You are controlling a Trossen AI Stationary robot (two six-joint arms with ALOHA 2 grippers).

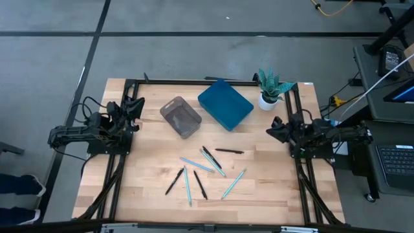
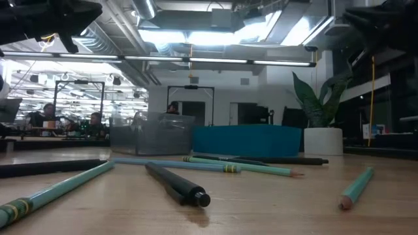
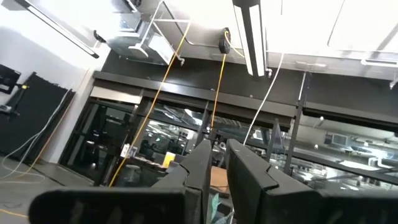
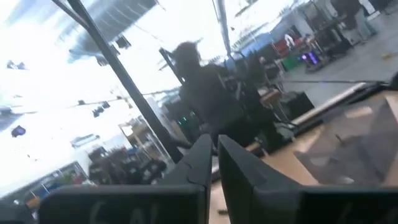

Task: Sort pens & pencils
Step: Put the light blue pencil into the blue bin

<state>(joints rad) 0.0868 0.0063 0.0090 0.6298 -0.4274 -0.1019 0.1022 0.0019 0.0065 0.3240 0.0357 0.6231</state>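
Black and blue pens & pencils (image 1: 206,169) between tools

An open-plan robotics lab is shown: a wooden table (image 1: 149,188) framed by black rails is set on a grey floor marked with dark tape. Exposed ducts and strip lights (image 2: 196,60) are seen overhead, with yellow cables (image 3: 163,81) hung from the ceiling. Seated people (image 2: 49,114) are glimpsed at distant desks, and a laptop (image 1: 396,162) is parked beside the rig.

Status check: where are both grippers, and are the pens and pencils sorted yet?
Left gripper and right gripper shut, empty, parked at the table edges. Pens and pencils loose mid-table, unsorted. Grey bin and blue bin behind them, path clear.
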